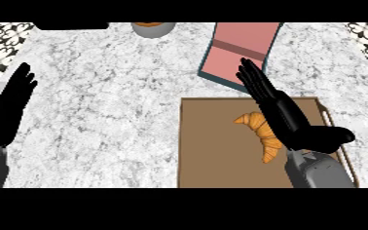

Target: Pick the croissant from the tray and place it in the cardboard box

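A golden-brown croissant [263, 134] lies on the brown tray [215, 146] at the lower right of the counter. My right hand [280, 108] hovers over the tray's right half with straight fingers pointing up-left, covering the croissant's right side; the thumb sticks out to the right. It holds nothing. Behind the tray lies the flat box [241, 48], pink inside with a dark teal rim. My left hand [16, 97] rests open at the left edge, fingers up.
A grey bowl [152, 28] with something orange in it stands at the back of the counter. A dark flat object [72, 25] sits at the back left. The counter top is white-grey marble.
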Available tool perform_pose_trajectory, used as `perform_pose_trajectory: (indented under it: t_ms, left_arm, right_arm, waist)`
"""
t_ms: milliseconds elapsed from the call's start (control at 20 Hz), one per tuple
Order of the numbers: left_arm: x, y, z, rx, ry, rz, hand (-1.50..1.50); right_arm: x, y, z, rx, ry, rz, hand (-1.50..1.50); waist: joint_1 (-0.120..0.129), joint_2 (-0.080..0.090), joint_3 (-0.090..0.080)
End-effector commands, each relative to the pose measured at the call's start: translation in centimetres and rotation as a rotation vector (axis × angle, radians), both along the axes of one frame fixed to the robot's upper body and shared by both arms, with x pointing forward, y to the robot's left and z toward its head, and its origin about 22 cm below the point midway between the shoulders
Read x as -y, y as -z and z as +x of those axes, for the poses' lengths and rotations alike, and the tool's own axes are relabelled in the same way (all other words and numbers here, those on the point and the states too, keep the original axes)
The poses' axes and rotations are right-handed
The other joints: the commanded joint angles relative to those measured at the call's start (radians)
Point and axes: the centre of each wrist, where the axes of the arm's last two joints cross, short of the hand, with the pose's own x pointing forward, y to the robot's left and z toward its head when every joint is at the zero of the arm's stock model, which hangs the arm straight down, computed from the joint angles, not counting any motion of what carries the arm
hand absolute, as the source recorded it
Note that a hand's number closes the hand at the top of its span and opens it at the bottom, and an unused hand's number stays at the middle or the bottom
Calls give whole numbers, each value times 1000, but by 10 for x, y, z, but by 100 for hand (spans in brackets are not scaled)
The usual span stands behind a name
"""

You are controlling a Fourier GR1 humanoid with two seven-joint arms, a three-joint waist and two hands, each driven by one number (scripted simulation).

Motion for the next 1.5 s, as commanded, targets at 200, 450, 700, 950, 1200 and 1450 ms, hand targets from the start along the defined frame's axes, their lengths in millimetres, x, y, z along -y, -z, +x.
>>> perform_pose_trajectory:
  t_ms: [200, 450, 700, 950, 1200, 1450]
  left_arm:
    - [85, -2, 11, 102, 357, 2, 0]
    - [96, 1, 10, 64, 416, -32, 0]
    - [123, 13, 4, 57, 470, -46, 0]
    - [135, 16, 13, 81, 484, -25, 0]
    - [146, 28, -4, 74, 500, -38, 0]
    - [163, 16, 11, 60, 524, -43, 0]
  right_arm:
    - [47, 42, -30, -198, 208, -276, -150]
    - [97, 25, -25, 116, 323, -817, -150]
    - [94, 32, -60, 375, 310, -1058, -150]
    - [74, -3, -100, 409, 377, -1177, -150]
    - [63, -67, -132, 242, 255, -1268, -150]
    - [43, -96, -140, 118, 181, -1302, -150]
  waist:
    - [-43, 5, -15]
    - [-80, -4, -22]
    - [-55, -4, -16]
    - [-32, 2, -17]
    - [-18, 1, -18]
    - [5, 9, -16]
